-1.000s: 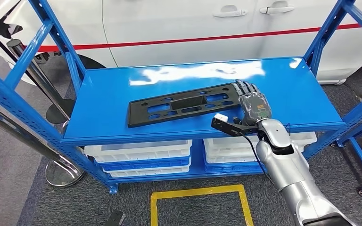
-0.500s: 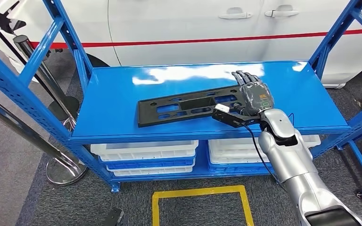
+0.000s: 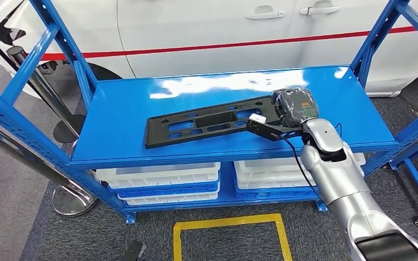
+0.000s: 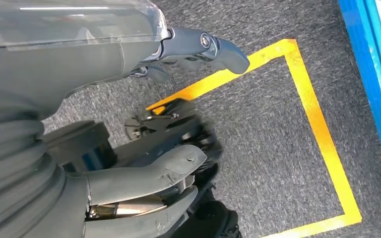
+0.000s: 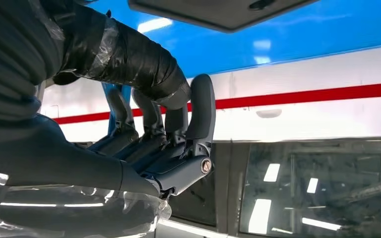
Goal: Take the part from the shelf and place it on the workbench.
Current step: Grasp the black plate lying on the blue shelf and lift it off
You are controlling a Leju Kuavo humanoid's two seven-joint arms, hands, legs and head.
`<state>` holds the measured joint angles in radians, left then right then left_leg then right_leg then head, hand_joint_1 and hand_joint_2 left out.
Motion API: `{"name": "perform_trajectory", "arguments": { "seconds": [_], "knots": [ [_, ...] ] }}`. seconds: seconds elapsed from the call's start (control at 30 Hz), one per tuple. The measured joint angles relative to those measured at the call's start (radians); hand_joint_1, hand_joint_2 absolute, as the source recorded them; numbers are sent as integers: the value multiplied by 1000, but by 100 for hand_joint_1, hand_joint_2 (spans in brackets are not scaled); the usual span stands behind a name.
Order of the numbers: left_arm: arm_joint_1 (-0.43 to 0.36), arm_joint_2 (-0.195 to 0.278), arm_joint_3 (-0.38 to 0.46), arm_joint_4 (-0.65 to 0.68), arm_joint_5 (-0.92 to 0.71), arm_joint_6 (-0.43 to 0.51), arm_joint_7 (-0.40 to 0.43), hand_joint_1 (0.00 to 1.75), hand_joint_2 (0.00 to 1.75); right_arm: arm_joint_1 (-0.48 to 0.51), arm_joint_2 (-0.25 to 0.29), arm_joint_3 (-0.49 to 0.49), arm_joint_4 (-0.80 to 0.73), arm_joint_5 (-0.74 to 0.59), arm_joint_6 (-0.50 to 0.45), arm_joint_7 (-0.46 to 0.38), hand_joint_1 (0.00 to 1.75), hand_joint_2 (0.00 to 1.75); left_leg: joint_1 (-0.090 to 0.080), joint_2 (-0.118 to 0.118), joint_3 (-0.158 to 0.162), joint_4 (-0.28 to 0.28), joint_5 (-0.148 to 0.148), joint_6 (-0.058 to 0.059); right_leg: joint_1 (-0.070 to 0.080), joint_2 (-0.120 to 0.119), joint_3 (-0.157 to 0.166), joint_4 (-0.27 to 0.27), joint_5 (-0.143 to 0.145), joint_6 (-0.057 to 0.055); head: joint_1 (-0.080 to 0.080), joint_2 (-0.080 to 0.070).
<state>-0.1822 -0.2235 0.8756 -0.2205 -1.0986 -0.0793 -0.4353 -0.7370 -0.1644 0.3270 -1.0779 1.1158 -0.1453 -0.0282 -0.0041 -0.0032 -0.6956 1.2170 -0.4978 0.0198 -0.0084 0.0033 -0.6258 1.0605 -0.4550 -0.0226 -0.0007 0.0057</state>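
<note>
One long black plastic bracket [image 3: 209, 122] lies flat on the blue shelf [image 3: 120, 117], its long axis running nearly parallel to the shelf's front edge, the far end tilted slightly toward the back. Its near-side end reaches toward the shelf's right half, and that end is where the right hand [image 3: 294, 106] hovers, so the bracket stretches away from the hand toward the shelf's left edge. In the head view the hand's fingers look curled down over the bracket's right end, but they are above it with a clear gap; they have no hold on it. The right wrist view shows the fingers [image 5: 151, 126] bent inward together with the bracket's dark top face below them. The left hand [image 4: 144, 178] hangs over the carpet beside the yellow floor tape [image 4: 317, 124], fingers loosely parted and holding nothing. The right hand is plainly the nearer one, and lifting from one end means the long free end will likely sag or swing.
</note>
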Motion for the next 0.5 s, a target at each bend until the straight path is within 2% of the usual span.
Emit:
{"name": "perform_trajectory", "arguments": {
  "seconds": [0.07, 0.13, 0.2, 0.27, 0.3, 0.37, 0.4, 0.43, 0.47, 0.5],
  "knots": [
    [-2, 0, 0, 0, 0, 0, 0, 0, 175, 0, 0, 2, 2, 0, -6, 2, 0, 175, -9, 0, 58, -126, 50, 17, 0, 0, 2, -3, 0, 2, 0, 0],
    [-2, 1, -1, 0, 0, 0, 0, 0, 175, 4, 0, 3, 8, 1, -16, 7, 0, 175, -18, 0, 83, -181, 57, 26, -3, -1, 1, -8, 3, 8, 0, 0],
    [-1, 0, -1, 0, 1, 3, -3, 0, 175, 11, -1, 6, 15, 3, -25, 11, 0, 175, -17, 0, 91, -200, 64, 31, -4, -1, 2, -15, 6, 19, 0, 0],
    [-2, 0, -1, 0, 2, 8, -8, 0, 175, 18, -1, 9, 19, 2, -38, 12, 0, 175, -12, 2, 105, -228, 78, 35, -2, -1, -3, 2, -9, 27, 0, 0],
    [-3, -1, -2, 0, 3, 10, -10, 0, 175, 21, -1, 10, 21, 2, -45, 12, 0, 175, -9, 3, 111, -239, 84, 37, -2, -1, -19, 38, -31, 30, 0, 0],
    [-4, -1, -2, 0, 6, 13, -12, 0, 175, 32, -2, 11, 26, 2, -55, 15, 0, 175, -9, 4, 113, -241, 85, 40, -5, -2, -71, 150, -85, 35, 1, 0],
    [-3, -1, -2, 0, 9, 14, -13, 0, 175, 42, -2, 11, 29, 3, -57, 16, 0, 175, -9, 4, 112, -239, 83, 40, -7, -2, -96, 198, -100, 39, 0, 0],
    [-1, -1, -2, 0, 13, 15, -12, 0, 175, 51, -2, 11, 31, 4, -58, 17, 0, 175, -9, 3, 112, -235, 81, 40, -9, -2, -109, 219, -99, 42, 0, 0],
    [0, -1, -2, 0, 17, 15, -12, 0, 175, 58, -2, 11, 33, 4, -58, 17, 0, 175, -8, 3, 110, -229, 77, 38, -13, -3, -105, 206, -80, 47, 0, 0],
    [1, -2, -1, 0, 20, 14, -12, 0, 175, 61, -2, 11, 35, 4, -58, 16, 0, 175, -6, 3, 108, -219, 72, 34, -17, -3, -84, 160, -49, 52, 0, 0]
  ]
}}
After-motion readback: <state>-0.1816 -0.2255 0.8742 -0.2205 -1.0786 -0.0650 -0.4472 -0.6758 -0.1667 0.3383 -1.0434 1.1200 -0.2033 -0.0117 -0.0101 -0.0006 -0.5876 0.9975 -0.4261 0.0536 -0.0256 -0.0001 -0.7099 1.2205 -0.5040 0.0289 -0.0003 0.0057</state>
